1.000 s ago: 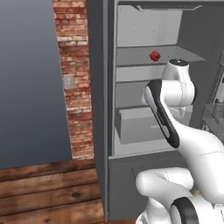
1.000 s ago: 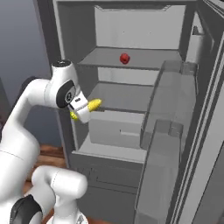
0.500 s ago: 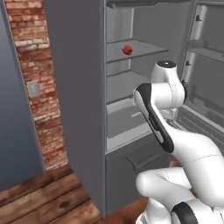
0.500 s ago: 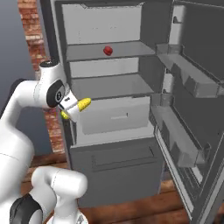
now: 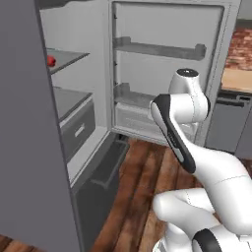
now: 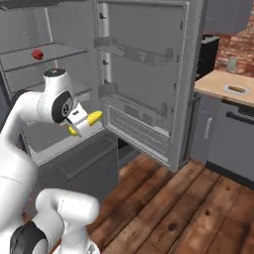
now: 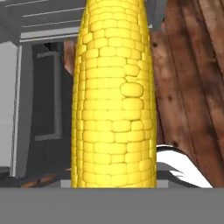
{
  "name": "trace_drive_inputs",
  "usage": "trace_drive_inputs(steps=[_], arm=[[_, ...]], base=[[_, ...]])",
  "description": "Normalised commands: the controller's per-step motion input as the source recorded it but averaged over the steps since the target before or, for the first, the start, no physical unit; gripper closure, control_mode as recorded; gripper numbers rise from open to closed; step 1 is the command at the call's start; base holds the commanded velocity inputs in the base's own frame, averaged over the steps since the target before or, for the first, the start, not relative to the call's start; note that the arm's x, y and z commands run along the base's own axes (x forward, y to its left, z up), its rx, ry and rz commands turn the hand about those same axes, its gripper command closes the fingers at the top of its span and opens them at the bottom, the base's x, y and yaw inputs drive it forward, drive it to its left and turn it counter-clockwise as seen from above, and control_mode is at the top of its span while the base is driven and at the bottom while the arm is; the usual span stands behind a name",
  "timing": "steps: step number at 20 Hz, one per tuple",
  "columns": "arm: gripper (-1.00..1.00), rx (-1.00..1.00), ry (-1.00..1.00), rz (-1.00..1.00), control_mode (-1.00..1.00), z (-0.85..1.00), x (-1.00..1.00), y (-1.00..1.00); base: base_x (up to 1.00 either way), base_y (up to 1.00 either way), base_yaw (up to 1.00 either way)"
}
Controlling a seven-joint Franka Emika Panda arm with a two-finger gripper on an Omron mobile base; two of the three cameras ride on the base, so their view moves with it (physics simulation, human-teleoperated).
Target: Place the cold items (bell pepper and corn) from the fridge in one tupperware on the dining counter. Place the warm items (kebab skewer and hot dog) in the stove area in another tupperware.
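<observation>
Grey fridge (image 6: 144, 20) standing open, door (image 6: 144, 84) swung wide with two shelf rails across its inner face. Red bell pepper (image 6: 37, 53) sitting on an upper shelf inside, also seen at the left edge of the left base view (image 5: 50, 61), well apart from the arm. Drawer (image 5: 78, 129) below that shelf, shut. Lower freezer compartment (image 6: 82, 158) just under the hand. Wooden floor (image 6: 198, 208) stretching out in front. Off to the right, a pale wooden surface (image 6: 218, 84) on grey cabinets, carrying a plate with a hot dog (image 6: 236, 90); brick wall (image 6: 238, 39) behind. Open door standing close to the arm on its right side, between hand and that surface.

Yellow corn (image 6: 88, 121) clamped crosswise in the jaws (image 6: 82, 123), one end poking out toward the door, the other toward the arm. Held in the air in front of the fridge body, above the freezer front, touching nothing else. Seen along the hand, corn (image 7: 114, 94) runs from bottom to top, kernels sharp and close, floor planks to one side and grey cabinet panels to the other. Jaws closed partway onto the cob; fingertips themselves hidden behind it.
</observation>
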Motion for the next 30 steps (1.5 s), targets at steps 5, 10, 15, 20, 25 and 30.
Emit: trace_drive_inputs(steps=[5,10,15,20,25,30], arm=[[1.0,0.0,0.0,0.0,1.0,0.0,0.0,0.0],[1.0,0.0,0.0,0.0,1.0,0.0,0.0,0.0],[1.0,0.0,0.0,0.0,1.0,0.0,0.0,0.0],[1.0,0.0,0.0,0.0,1.0,0.0,0.0,0.0],[1.0,0.0,0.0,0.0,1.0,0.0,0.0,0.0],[1.0,0.0,0.0,0.0,1.0,0.0,0.0,0.0]], base=[[-0.52,0.18,-1.0],[-0.21,-0.34,-1.0],[0.0,-0.96,-0.72],[0.0,-1.0,-0.36],[0.12,-1.0,-0.1],[0.24,-1.0,0.0]])
